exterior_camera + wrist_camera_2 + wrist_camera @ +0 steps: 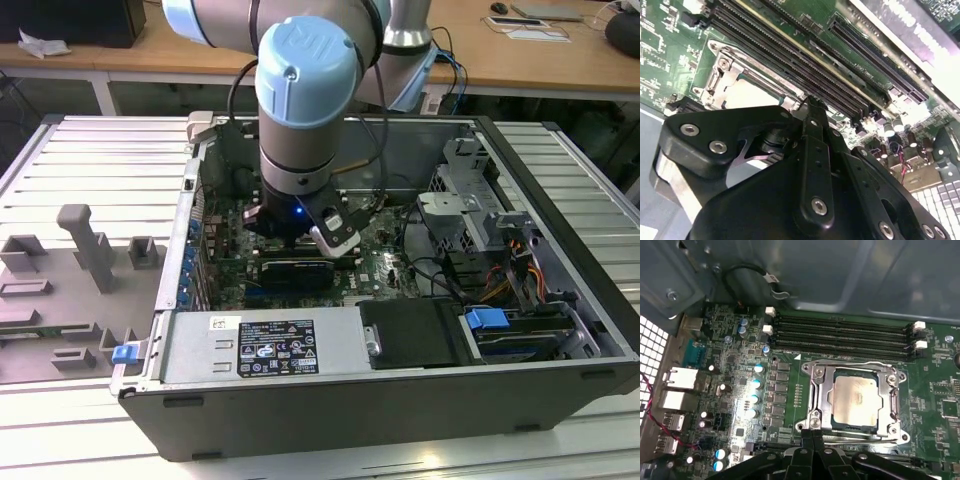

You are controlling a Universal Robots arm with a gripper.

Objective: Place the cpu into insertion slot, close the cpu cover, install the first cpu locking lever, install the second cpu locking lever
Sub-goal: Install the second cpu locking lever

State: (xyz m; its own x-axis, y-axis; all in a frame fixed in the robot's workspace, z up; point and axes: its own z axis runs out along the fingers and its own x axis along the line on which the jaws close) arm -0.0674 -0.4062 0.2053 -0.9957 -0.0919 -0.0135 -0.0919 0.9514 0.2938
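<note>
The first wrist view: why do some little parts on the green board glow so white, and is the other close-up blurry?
In the first wrist view, light glares off the capacitor tops, washing them white, while the cpu reflects it softly. In the second wrist view, the pincer looms dark and soft-edged close to the lens. In the exterior view, a blue light glows under the arm's wrist.

You see the cpu (855,401), pale silver-grey, lying flat in the insertion slot (892,426) on the green board. The cpu cover (822,390), a silver frame, lies closed around it, just beside the memory slots.
</note>
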